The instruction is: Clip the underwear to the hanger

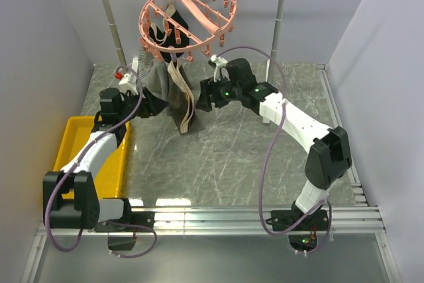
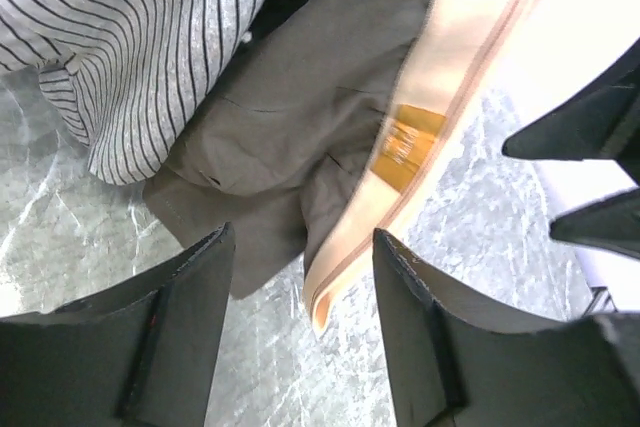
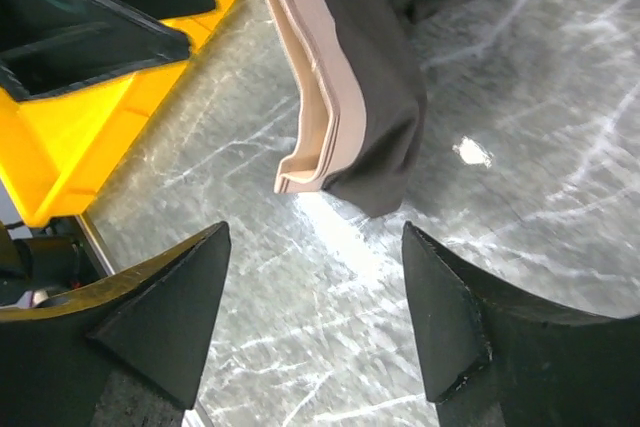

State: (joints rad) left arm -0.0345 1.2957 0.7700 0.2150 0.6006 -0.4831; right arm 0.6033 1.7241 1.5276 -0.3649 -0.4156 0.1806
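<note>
The pink round hanger (image 1: 187, 12) hangs from the white rail. The grey-brown underwear (image 1: 180, 101) with its beige waistband (image 1: 190, 107) hangs down from the ring's front pegs, its lower end well above the table. My left gripper (image 1: 156, 105) is open and empty just left of it; in the left wrist view the underwear (image 2: 285, 127) and waistband (image 2: 440, 107) hang just beyond the open left gripper (image 2: 302, 235). My right gripper (image 1: 203, 96) is open and empty just right of it; the underwear (image 3: 375, 67) hangs beyond the right gripper (image 3: 315, 232).
A light striped cloth (image 1: 150, 74) and a black garment (image 1: 159, 35) also hang on the hanger, left of the underwear. A yellow tray (image 1: 74, 138) sits at the table's left. The rail's posts (image 1: 109, 18) stand behind. Grey walls close both sides.
</note>
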